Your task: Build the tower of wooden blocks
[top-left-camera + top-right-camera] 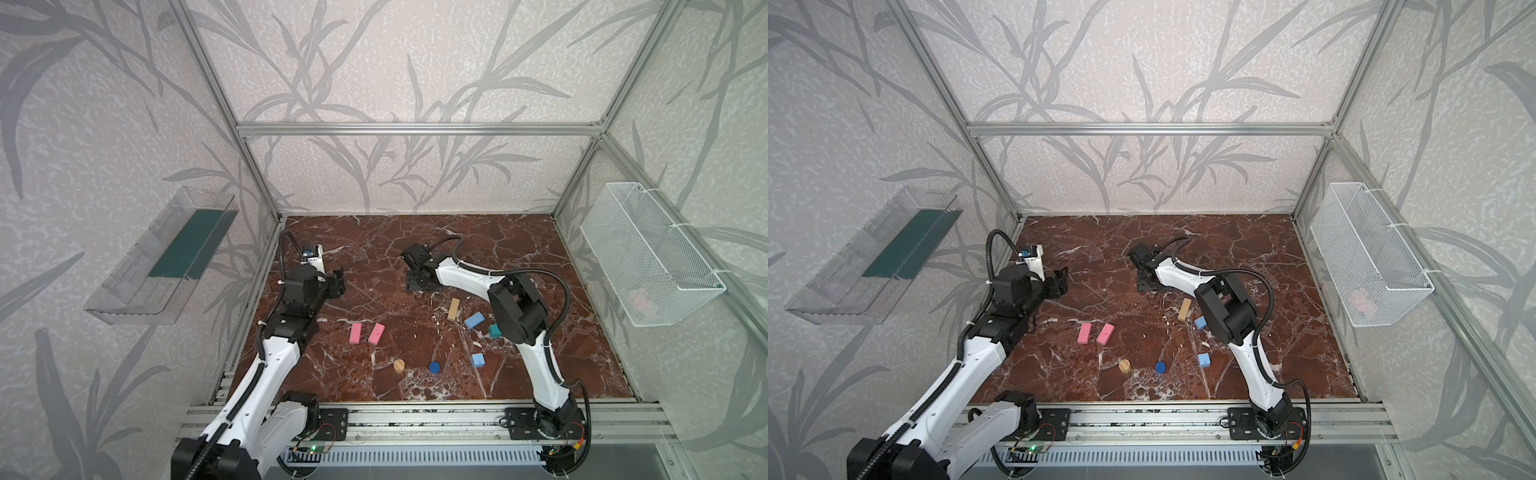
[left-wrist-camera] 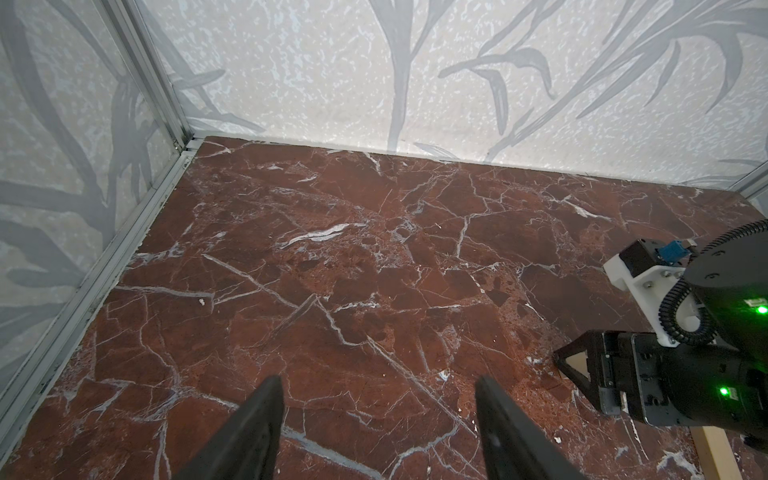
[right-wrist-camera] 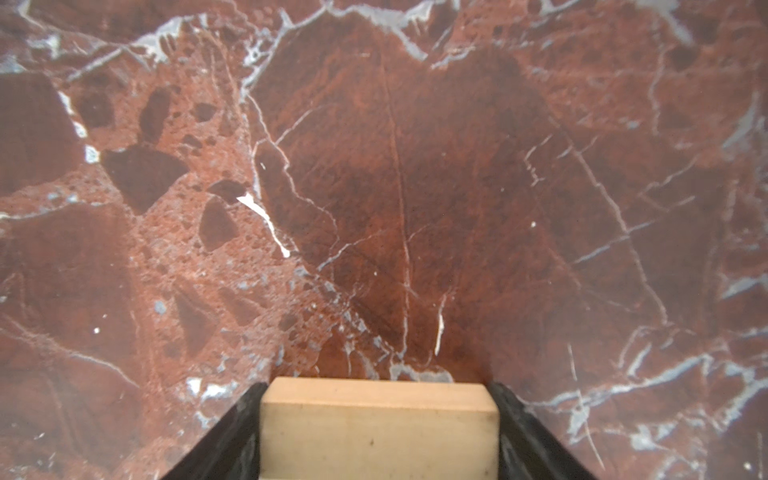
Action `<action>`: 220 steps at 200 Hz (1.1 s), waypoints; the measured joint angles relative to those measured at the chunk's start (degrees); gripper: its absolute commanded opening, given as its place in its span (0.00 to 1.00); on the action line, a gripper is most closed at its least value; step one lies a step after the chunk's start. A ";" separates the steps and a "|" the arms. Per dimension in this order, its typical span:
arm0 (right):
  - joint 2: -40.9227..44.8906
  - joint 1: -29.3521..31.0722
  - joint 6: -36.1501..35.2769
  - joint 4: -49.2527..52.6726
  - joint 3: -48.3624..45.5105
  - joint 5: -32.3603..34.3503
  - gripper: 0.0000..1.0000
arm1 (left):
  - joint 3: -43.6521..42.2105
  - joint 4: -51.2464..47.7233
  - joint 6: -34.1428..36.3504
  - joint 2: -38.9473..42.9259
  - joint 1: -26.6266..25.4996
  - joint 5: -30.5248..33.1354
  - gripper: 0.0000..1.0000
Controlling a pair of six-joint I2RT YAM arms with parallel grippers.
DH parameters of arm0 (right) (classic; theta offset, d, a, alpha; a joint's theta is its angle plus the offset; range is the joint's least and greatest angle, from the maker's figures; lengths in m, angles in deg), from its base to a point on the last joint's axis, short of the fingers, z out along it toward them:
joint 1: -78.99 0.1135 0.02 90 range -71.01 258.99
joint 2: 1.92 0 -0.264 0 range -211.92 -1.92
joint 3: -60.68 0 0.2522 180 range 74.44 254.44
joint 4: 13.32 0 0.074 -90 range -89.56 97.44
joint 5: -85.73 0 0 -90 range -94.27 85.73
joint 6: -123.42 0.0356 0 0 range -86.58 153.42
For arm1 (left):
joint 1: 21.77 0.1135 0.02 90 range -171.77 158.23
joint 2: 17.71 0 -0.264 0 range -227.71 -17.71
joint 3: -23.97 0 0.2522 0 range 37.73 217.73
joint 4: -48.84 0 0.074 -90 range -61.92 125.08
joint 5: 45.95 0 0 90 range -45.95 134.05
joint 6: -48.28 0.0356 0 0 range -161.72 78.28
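Marble table (image 1: 519, 249). Right gripper (image 1: 419, 282) sits beyond the loose tan bar (image 1: 453, 309), slightly left, fingers clamped on the held tan bar (image 3: 378, 428). Right wrist view shows it, both top views hide it, axis unclear. Left gripper (image 2: 378, 395) far left of loose tan bar, fingers parted, empty. Loose tan bar lies flat, long axis near-to-far, far end tipped right

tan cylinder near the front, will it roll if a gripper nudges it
The tan cylinder appears to stand on a flat end, round face up, so a nudge would probably slide it rather than roll it. It looks squat, so tipping seems unlikely. Plain wood: likely stiff and not slippery.
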 measured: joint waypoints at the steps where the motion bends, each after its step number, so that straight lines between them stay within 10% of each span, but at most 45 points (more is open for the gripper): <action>1: 0.00 0.00 0.02 0.02 0.00 -0.02 0.74 | 0.00 0.00 0.00 0.02 0.00 0.00 0.71; 121: 0.00 0.11 1.51 0.46 0.13 -0.17 1.00 | -0.02 -0.22 0.48 0.02 0.00 0.20 0.71; 220: 1.81 0.04 1.38 2.99 -1.36 -1.33 0.99 | -0.02 -0.44 0.57 0.02 0.00 0.22 0.71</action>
